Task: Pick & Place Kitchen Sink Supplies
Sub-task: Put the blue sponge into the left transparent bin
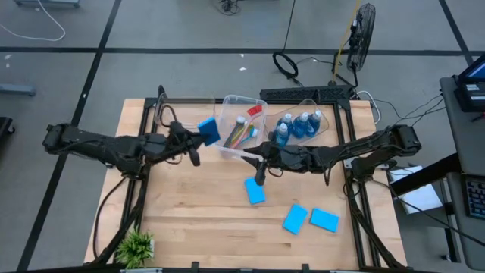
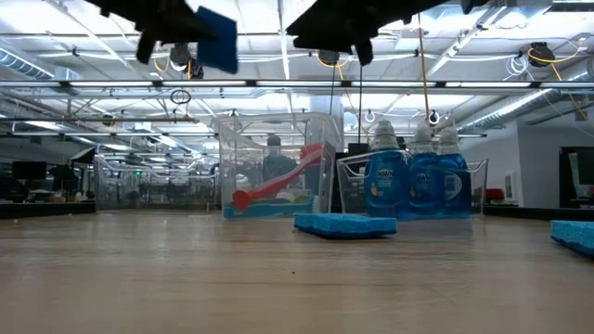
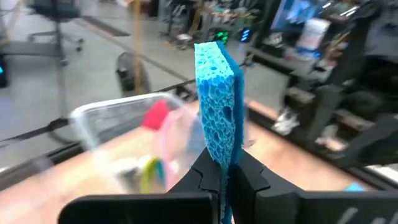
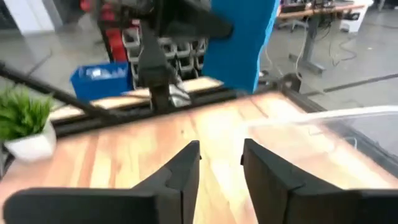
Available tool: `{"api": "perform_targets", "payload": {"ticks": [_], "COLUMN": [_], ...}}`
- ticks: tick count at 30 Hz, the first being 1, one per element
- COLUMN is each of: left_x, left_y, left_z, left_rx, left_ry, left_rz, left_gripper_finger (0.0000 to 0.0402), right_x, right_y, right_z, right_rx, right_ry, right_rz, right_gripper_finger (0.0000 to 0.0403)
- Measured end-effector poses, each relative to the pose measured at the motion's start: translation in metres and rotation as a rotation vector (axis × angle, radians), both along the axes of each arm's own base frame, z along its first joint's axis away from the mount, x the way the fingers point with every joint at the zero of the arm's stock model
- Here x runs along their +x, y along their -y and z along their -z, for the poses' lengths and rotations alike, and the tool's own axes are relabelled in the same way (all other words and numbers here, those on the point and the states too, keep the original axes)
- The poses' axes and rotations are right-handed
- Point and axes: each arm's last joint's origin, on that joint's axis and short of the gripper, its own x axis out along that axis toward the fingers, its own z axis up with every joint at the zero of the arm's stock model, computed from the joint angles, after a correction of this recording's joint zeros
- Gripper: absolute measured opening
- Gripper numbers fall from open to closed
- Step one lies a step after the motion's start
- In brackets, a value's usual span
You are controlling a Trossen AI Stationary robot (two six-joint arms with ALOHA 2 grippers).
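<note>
Above the wooden surface (image 1: 204, 212), left claw (image 1: 198, 136) pinches a blue sponge (image 1: 209, 130) edgewise; right claw (image 1: 260, 168) gapes empty; a thin grip might slip.

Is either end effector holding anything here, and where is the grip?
The left end effector pinches a blue sponge by its lower edge, upright. The right end effector is open and empty.

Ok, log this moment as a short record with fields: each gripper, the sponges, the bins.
left gripper: shut on a blue sponge, held on edge above the table
right gripper: open, empty, above the table near the brush bin
sponges on table: three
brush bin: holds brushes, red one showing in the low view
bottle bin: holds blue bottles
plant: at the table's near left corner
</note>
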Motion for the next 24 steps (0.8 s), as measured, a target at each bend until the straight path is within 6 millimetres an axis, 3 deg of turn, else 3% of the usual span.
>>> {"api": "perform_targets", "payload": {"ticks": [6, 10, 14, 24], "left_x": [-0.034, -0.048, -0.052, -0.051], "left_y": [-0.006, -0.007, -0.008, -0.017], "left_z": [0.003, 0.003, 0.004, 0.006], "left_rx": [-0.030, -0.060, -0.063, -0.118], "left_ry": [-0.110, -0.131, -0.142, -0.159], "left_rz": [-0.081, -0.094, -0.095, -0.050], "left_gripper_finger": [0.0007, 0.0007, 0.0007, 0.0007], "right_x": [-0.024, -0.049, -0.079, -0.152], "right_y": [0.000, 0.003, 0.008, 0.018], "right_z": [-0.013, -0.031, -0.047, -0.079], "right_rx": [-0.077, -0.102, -0.072, -0.061], "right_ry": [-0.112, -0.161, -0.193, -0.155], "right_rz": [-0.039, -0.165, -0.257, -0.261], "right_gripper_finger": [0.0122, 0.0115, 0.0108, 0.0102]}}
